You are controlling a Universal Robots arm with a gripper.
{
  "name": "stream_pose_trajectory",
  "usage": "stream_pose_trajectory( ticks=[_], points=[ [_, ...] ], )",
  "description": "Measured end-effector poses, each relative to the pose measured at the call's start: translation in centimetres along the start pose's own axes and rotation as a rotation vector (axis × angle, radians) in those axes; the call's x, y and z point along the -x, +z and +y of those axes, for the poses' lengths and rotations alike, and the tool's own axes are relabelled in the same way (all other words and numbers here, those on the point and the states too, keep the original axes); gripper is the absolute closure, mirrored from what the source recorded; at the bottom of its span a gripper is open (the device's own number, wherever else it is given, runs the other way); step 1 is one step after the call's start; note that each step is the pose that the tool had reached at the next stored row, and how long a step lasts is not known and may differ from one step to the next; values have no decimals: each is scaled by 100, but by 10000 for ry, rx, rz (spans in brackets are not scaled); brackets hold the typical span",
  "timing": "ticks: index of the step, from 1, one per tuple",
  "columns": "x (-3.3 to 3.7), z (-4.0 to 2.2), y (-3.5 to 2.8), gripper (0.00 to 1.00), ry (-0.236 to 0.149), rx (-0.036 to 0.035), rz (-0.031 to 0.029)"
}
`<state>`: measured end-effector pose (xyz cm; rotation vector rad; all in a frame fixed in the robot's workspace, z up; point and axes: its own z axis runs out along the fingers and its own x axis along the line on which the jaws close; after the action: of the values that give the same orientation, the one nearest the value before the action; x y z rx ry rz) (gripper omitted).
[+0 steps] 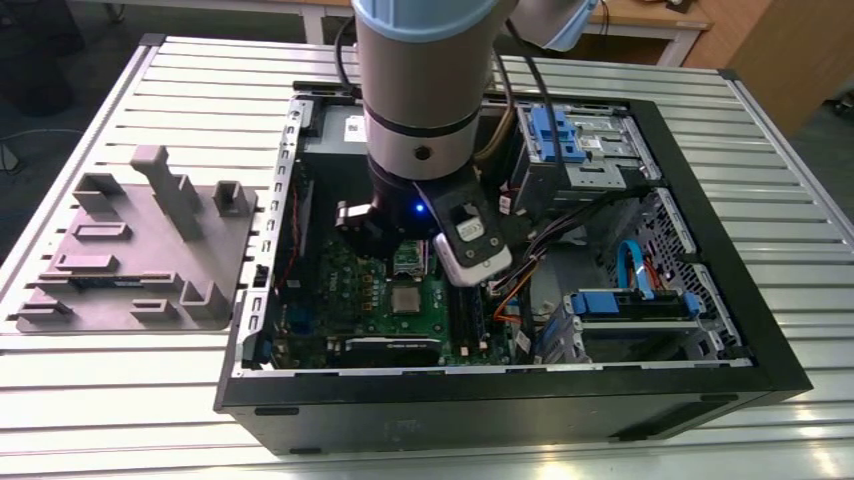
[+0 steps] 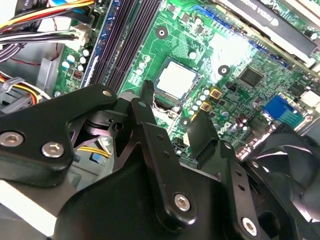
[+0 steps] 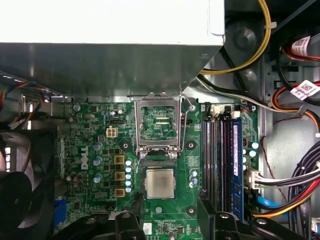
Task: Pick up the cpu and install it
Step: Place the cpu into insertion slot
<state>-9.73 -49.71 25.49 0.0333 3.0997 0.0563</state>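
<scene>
Inside the open computer case (image 1: 761, 345), over the green board (image 3: 100, 125): pincer (image 3: 170, 201) released, fingers (image 3: 206, 212) spread, nothing between them. No finger rests on the cpu (image 3: 160, 183).

The cpu lies flat in its socket, pale top uncovered. The socket's metal frame (image 3: 159, 125) stands hinged up just beside it, on the side of the grey power-supply box (image 3: 110, 45).

Exterior view, clock positions taken from the cpu:
- Memory slots (image 1: 467, 318) near 3 o'clock, close by.
- Expansion card (image 1: 394, 350) at 6 o'clock.
- Grey fixture plate (image 1: 134, 250) at 9 o'clock, outside the case on the slatted bench (image 1: 200, 90).
- Blue drive cage (image 1: 574, 130) about 1 o'clock.
- The arm's white camera housing (image 1: 470, 250) hangs at 1 o'clock, masking part of the board.

Bundled cables (image 3: 295, 100) run beyond the memory slots, and a black fan (image 3: 20, 180) sits at the board's opposite edge.
</scene>
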Motion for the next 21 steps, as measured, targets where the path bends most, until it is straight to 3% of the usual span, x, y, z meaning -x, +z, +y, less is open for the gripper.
stream_pose_trajectory(
  ticks=[15,21],
  points=[
    [-4,-35,113,46,0,1,0],
    [-5,-35,129,46,-1,6,-3]
  ],
)
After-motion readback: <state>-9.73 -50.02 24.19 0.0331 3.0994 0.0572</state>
